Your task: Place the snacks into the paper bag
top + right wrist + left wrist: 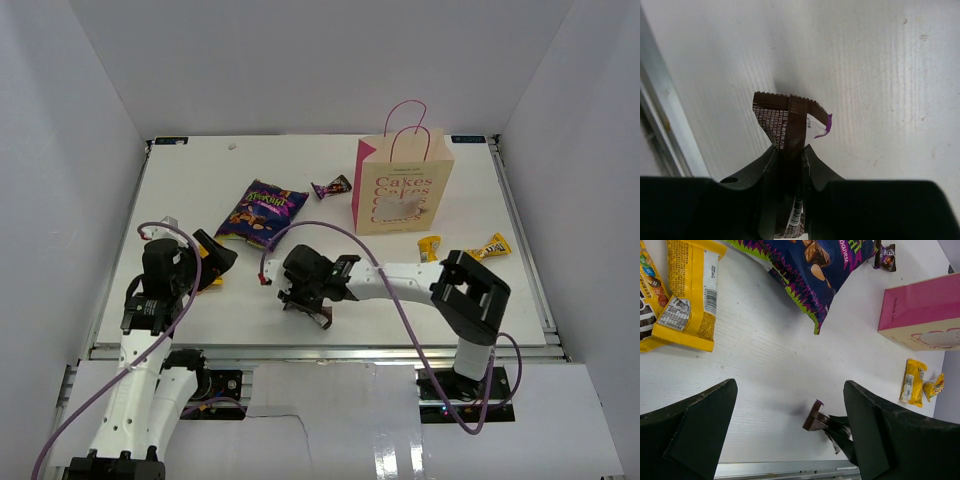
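A dark brown candy packet [785, 120] is pinched on edge between the closed-in fingers of the right gripper [790, 155], low over the white table [190, 190], well to the near left of the paper bag [403, 187]. Whether the packet is clear of the tabletop cannot be told. The wrapper's crimped end is seen fanned out beyond the fingertips, with a purple scrap curled at one side.

The paper bag is seen upright toward the far right of the table, its pink "Cakes" lettering turned to the arms and its thin pink handles raised. Nothing of its inside is shown.

The large purple-blue snack bag [262, 213] is laid flat to the left of the paper bag, apart from it. A second dark brown packet [332, 187] is set between the two, near the paper bag's pink side panel. Two small yellow packets [429, 247] [489, 245] are left just on the near side of the paper bag, toward its right corner.

The left gripper [215, 255] is held with its jaws spread wide and nothing between them, farther left of the paper bag than the purple-blue snack bag. A larger yellow packet [687, 295] is shown flat on the table close by that gripper.
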`<state>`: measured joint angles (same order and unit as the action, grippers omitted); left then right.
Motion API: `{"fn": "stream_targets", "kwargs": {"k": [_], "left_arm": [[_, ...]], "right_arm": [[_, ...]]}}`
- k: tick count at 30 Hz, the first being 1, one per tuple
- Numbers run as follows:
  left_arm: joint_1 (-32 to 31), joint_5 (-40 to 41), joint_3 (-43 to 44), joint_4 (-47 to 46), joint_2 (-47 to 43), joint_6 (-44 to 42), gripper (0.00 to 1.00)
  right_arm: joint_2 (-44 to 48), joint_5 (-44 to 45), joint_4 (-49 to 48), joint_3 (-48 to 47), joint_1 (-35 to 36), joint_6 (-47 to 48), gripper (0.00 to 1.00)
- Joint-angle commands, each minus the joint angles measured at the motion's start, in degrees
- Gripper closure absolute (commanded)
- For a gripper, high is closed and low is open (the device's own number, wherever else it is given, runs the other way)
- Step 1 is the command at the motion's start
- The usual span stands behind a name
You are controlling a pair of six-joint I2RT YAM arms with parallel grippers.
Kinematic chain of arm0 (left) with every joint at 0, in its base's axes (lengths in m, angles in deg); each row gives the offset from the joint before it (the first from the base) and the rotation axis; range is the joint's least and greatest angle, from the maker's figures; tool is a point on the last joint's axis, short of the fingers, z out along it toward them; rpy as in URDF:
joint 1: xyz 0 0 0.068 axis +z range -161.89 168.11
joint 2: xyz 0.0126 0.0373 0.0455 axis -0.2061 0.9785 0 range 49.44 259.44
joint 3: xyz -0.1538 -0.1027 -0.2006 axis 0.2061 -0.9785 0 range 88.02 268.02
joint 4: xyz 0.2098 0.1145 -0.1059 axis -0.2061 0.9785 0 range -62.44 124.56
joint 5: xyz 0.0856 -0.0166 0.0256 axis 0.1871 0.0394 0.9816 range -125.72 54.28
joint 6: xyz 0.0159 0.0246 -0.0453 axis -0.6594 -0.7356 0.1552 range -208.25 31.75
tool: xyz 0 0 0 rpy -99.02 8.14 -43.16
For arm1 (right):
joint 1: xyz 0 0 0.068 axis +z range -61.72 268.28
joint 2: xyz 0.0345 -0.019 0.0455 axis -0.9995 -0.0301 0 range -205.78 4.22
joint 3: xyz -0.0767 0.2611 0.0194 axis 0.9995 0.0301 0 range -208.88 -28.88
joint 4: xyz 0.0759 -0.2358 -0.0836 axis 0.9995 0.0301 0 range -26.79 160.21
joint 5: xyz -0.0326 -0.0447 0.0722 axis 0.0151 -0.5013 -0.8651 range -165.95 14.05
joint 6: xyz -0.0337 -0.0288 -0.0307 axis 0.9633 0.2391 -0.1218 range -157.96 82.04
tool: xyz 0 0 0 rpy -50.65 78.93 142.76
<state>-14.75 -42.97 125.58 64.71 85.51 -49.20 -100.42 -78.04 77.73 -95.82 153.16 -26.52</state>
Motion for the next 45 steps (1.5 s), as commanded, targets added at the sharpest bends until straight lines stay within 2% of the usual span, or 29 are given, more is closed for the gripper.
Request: {"fn": "stream_targets", "kwargs": {"k": [1,4,5,8,10,16,21,23,28,37,39,42,45], "left_arm": [[-0.1,-0.7,0.9,-2.9,0.4,0.3,0.02],[0.0,-1.7,0.3,-4.6,0.9,0.2,0.02],[0.0,-1.9,0.1,-5.1,1.2,0.4,0.02],[0.0,-2.7,-0.4,-7.0,2.2,0.5,0.02],[0.0,-3.4,-0.6,-8.5,3.0,0.6,0.02],[-0.1,-4.6,-0.6,-11.9,6.1,0.1,0.02],[-0.1,-6.6,0.1,-13.9,8.5,-0.2,0.02],[-0.1,-6.7,0.1,-14.1,8.7,-0.3,0.02],[-0.1,-7.1,-0.4,-14.7,8.3,-0.2,0.02],[-0.1,-12.7,1.0,-19.6,13.0,0.6,0.02],[-0.8,-13.4,2.1,-21.7,15.2,1.3,0.02],[-4.4,-12.7,5.4,-24.8,21.0,1.5,0.02],[-9.7,-9.5,12.3,-26.3,29.6,0.0,0.02]], "right_arm": [[9.5,-8.7,2.3,-1.1,-2.7,9.0,0.80],[13.8,-19.0,6.1,-5.9,-10.1,18.8,0.81],[15.9,-24.4,8.3,-7.7,-15.5,22.7,0.82],[16.2,-30.3,13.8,-18.6,-25.9,26.5,0.85],[15.0,-31.1,15.1,-28.7,-32.1,27.8,0.88],[7.8,-31.2,14.6,-53.0,-41.3,22.9,0.89],[3.7,-25.2,6.1,-57.9,-47.2,17.8,0.90],[1.6,-24.6,6.0,-60.3,-49.4,17.5,0.90],[1.1,-26.6,4.9,-58.0,-54.5,17.2,0.90],[7.2,-27.8,3.2,-42.8,-56.9,19.3,0.84],[8.8,-27.7,2.1,-39.1,-57.1,19.4,0.81],[9.5,-27.4,2.0,-37.5,-57.5,18.5,0.66],[10.2,-28.0,2.1,-37.5,-58.5,16.7,0.55]]}}
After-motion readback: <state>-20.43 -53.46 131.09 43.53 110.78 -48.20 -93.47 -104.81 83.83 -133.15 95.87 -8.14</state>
